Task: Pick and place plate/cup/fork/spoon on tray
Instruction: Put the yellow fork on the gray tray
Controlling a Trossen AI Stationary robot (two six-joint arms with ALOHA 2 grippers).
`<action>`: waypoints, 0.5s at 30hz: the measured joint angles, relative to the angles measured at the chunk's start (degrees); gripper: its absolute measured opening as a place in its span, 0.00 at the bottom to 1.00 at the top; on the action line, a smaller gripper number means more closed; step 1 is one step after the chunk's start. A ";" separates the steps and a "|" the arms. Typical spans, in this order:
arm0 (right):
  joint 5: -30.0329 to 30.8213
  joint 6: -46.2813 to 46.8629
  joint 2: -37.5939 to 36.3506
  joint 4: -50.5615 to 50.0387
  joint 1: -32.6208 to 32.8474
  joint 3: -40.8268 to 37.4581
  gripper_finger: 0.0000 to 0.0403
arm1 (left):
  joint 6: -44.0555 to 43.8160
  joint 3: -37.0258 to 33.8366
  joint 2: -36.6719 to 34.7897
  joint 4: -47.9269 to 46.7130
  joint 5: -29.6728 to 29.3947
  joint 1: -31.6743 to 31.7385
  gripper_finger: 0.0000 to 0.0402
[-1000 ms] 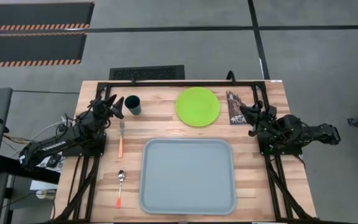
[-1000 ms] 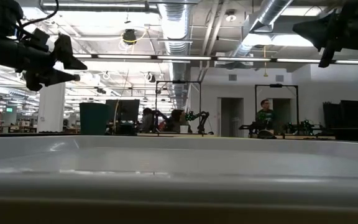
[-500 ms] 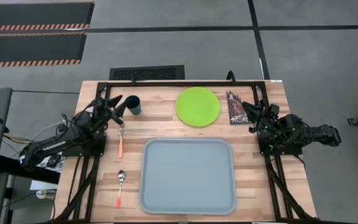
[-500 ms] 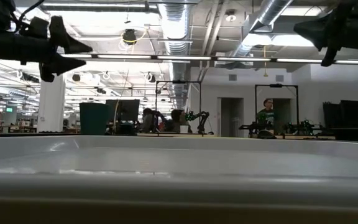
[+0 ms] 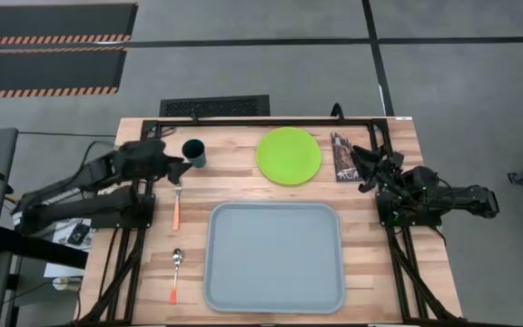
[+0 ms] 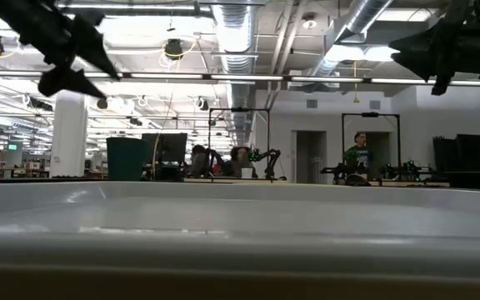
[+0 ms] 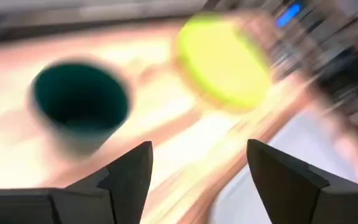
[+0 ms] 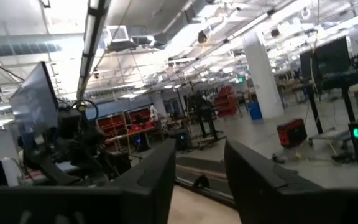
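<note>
We see a light wooden surface (image 5: 243, 186). Directly on it lie the empty tray (image 5: 275, 257), the plate (image 5: 289, 155), the cup (image 5: 193, 153), the fork (image 5: 176, 205), the spoon (image 5: 176, 274) and a dark card (image 5: 341, 157).
</note>
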 joint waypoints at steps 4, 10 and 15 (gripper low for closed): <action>-0.11 3.16 0.00 -2.34 -0.20 0.00 0.48 | -4.31 3.61 9.67 -12.04 -2.03 -0.48 0.58; -0.50 4.64 0.00 -4.86 -0.07 0.00 0.52 | -12.57 -0.96 17.64 -14.82 -2.05 -5.45 0.56; -0.58 4.61 0.00 -4.55 -0.07 0.00 0.51 | -22.22 -5.26 19.17 -10.41 -2.47 -11.22 0.56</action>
